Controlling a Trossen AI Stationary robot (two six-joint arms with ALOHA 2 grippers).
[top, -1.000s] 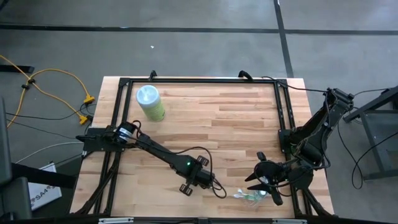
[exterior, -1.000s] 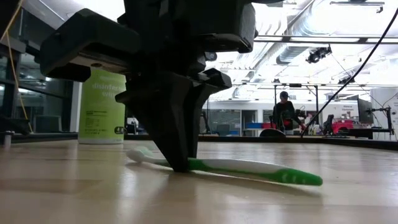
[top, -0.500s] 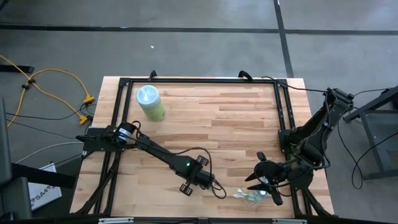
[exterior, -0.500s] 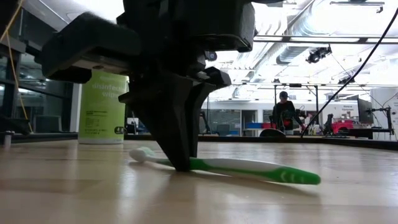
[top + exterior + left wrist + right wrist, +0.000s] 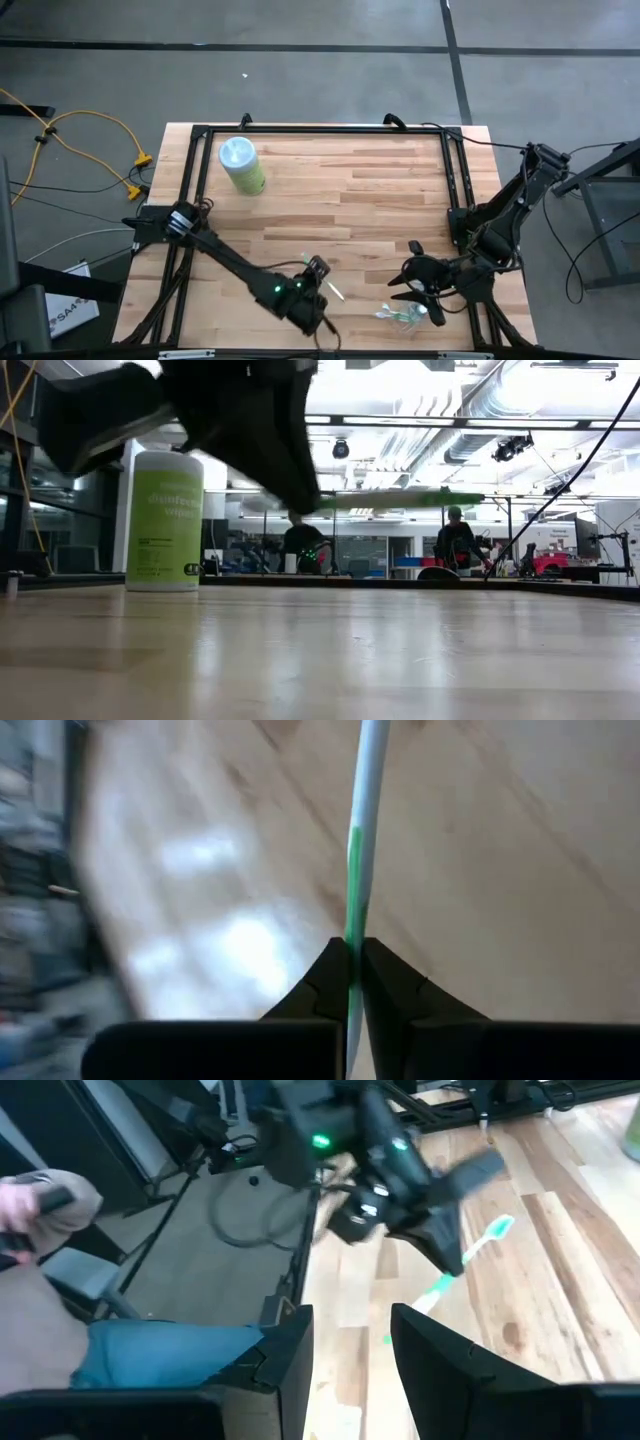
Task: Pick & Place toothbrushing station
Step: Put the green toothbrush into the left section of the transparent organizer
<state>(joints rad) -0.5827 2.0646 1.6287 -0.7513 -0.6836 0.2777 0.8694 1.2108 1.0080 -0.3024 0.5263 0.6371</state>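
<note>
Left arm lifts a green toothbrush off the table

The wooden table (image 5: 380, 190) carries a pale-green canister (image 5: 241, 165) at its far left corner; the left gripper (image 5: 318, 283), near the front edge, has its fingers pinched on the green-and-white toothbrush (image 5: 400, 499), which hangs roughly level in the air, clear of the wood; the right gripper (image 5: 412, 280) waits to its right, fingers spread, holding nothing, just beside a clear cup (image 5: 404, 315) lying by the front edge
</note>
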